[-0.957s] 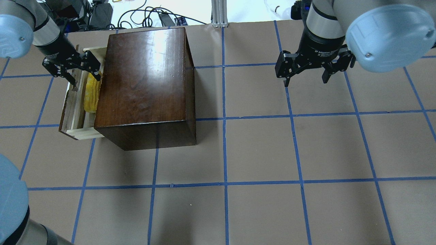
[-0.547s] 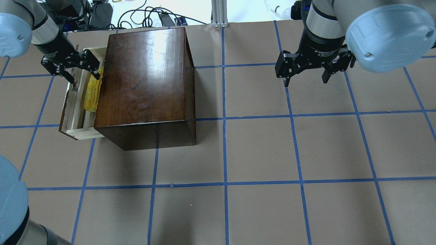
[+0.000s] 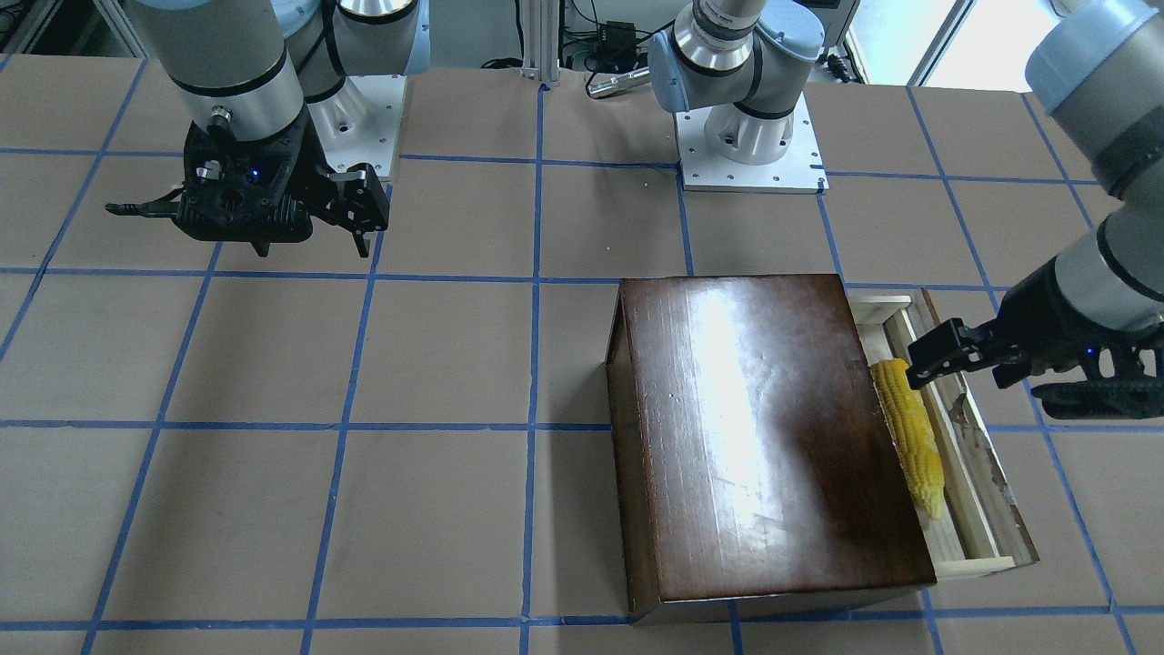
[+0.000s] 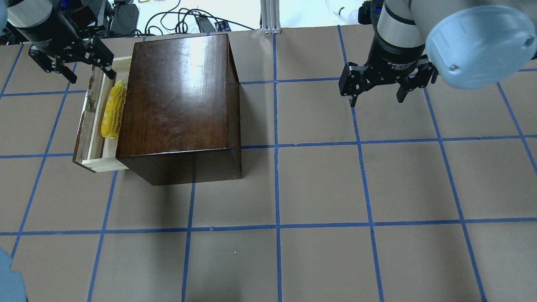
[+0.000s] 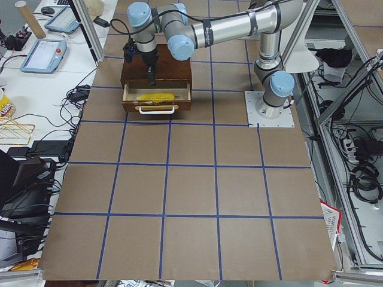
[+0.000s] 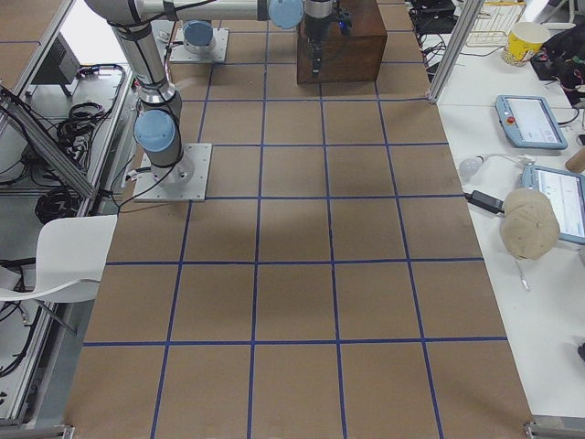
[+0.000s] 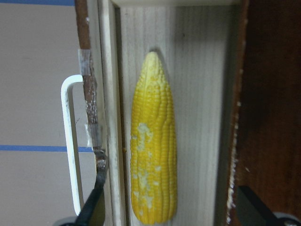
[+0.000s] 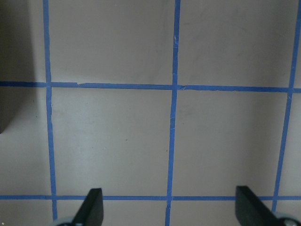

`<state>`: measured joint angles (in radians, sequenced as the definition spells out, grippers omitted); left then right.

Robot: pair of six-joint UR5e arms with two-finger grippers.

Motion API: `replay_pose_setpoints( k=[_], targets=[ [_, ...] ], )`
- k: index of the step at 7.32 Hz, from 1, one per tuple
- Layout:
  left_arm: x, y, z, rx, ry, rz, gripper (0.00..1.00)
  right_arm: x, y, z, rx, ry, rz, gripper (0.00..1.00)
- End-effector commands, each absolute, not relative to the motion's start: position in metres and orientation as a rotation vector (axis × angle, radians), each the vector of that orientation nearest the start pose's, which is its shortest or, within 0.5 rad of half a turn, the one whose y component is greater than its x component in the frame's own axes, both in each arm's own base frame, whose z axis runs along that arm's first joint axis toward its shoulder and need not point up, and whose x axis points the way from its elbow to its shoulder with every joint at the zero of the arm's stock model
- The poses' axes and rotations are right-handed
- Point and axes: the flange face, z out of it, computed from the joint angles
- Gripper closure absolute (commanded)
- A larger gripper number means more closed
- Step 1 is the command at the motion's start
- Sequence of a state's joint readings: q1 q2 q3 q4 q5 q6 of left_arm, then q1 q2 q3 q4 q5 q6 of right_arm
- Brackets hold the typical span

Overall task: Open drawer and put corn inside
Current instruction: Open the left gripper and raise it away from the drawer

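The yellow corn (image 4: 113, 111) lies lengthwise in the pulled-out pale wood drawer (image 4: 90, 142) of the dark-brown box (image 4: 180, 96). It also shows in the front view (image 3: 911, 437) and the left wrist view (image 7: 154, 155), beside the drawer's white handle (image 7: 70, 141). My left gripper (image 4: 90, 75) is open and empty, raised above the drawer's far end and clear of the corn. My right gripper (image 4: 376, 100) is open and empty, hanging over bare table far to the right. The right wrist view shows its fingers (image 8: 91, 207) spread over blue tape lines.
The table is brown with a blue tape grid (image 4: 277, 147). Cables and gear (image 4: 184, 19) lie past the far edge. The robot bases (image 3: 750, 146) stand at the top of the front view.
My left gripper has risen and drawn back from the drawer toward the far left corner. The corn stays lying in the drawer. The right arm has not moved.
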<state>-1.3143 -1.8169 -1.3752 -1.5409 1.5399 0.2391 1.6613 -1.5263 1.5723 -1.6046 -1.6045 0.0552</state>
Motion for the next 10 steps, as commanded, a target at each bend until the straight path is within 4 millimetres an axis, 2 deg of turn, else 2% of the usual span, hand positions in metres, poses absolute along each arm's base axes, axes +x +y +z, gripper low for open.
replay_pose_setpoints(
  k=[1,2,3,4,5,6,7,8,10],
  targets=[
    [-0.060,-0.581,0.498,0.059,3.159,-0.080,0.00,0.175,-0.495,0.468,-0.056,3.176,0.016,0.00],
    [-0.097,-0.561,0.512,0.155,3.156,-0.091,0.00,0.175,-0.495,0.468,-0.056,3.176,0.016,0.00],
    [-0.118,-0.539,0.521,0.211,3.157,-0.050,0.00,0.175,-0.495,0.468,-0.056,3.176,0.016,0.00],
    [-0.129,-0.520,0.534,0.238,3.157,-0.057,0.00,0.175,-0.495,0.468,-0.056,3.176,0.016,0.00],
    [-0.132,-0.508,0.542,0.250,3.153,-0.071,0.00,0.175,-0.495,0.468,-0.056,3.176,0.016,0.00],
    [-0.131,-0.505,0.524,0.255,3.133,-0.018,0.00,0.176,-0.495,0.468,-0.056,3.174,0.016,0.00],
    [-0.126,-0.510,0.513,0.236,3.089,-0.063,0.00,0.175,-0.495,0.468,-0.056,3.176,0.016,0.00],
    [-0.122,-0.512,0.516,0.203,3.079,-0.123,0.00,0.175,-0.495,0.468,-0.056,3.176,0.016,0.00],
    [-0.121,-0.511,0.520,0.147,3.086,-0.085,0.00,0.175,-0.495,0.468,-0.056,3.176,0.016,0.00]
  ],
)
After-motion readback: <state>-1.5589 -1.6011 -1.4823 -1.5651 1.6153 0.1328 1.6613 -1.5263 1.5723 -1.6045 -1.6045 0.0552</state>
